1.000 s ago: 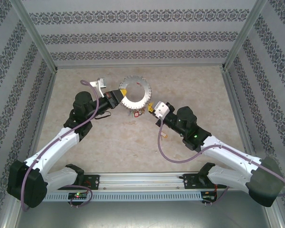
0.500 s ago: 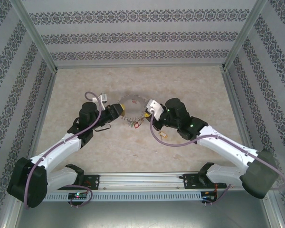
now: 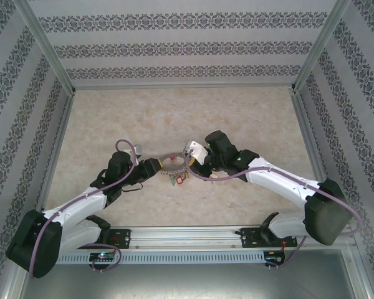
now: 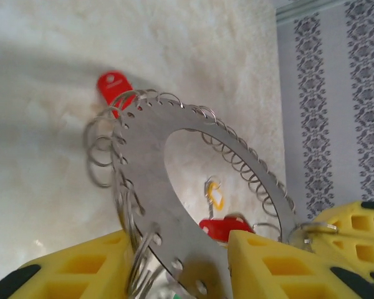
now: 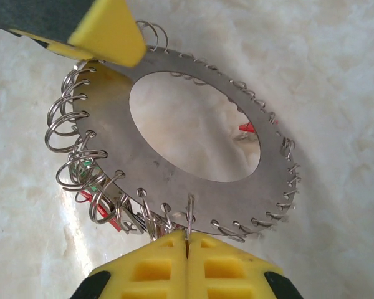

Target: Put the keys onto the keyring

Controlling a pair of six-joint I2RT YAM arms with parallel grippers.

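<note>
- Keyring (image 4: 146, 146): a flat silver-grey plate with a wide round hole. Its rim is punched with small holes that carry many wire loops. In the overhead view it sits between the two tools, near the middle of the desk (image 3: 143, 112).
- Left tool (image 4: 177, 252): its yellow fingers (image 4: 75, 271) stand on either side of the plate's near rim, opening to let go of the keyring. From the right wrist camera, one of these fingers shows over the plate's far rim.
- Right tool (image 5: 187, 240): its two yellow fingers are pressed together. A single wire loop (image 5: 189, 215) is pinched upright in the seam between them, and that loop passes through the rim just beside this tool.
- The plate is tilted, not flat on the desk. In the left wrist view a soft shadow lies on the marbled surface to its left.
- Red tags (image 4: 112, 87): one lies past the far rim, touching the loops there. Another shows through the hole, just beside the left tool's right-hand finger.
- Yellow tag (image 4: 215, 196): it hangs inside the outline of the hole, just above the second red one.
- In the right wrist view, small green and red pieces (image 5: 90, 180) are bunched among the loops at the lower left rim. They are too tangled to tell which are keys.
- In the overhead view, both arms reach inward from the near corners, and their tools face each other across the keyring.
</note>
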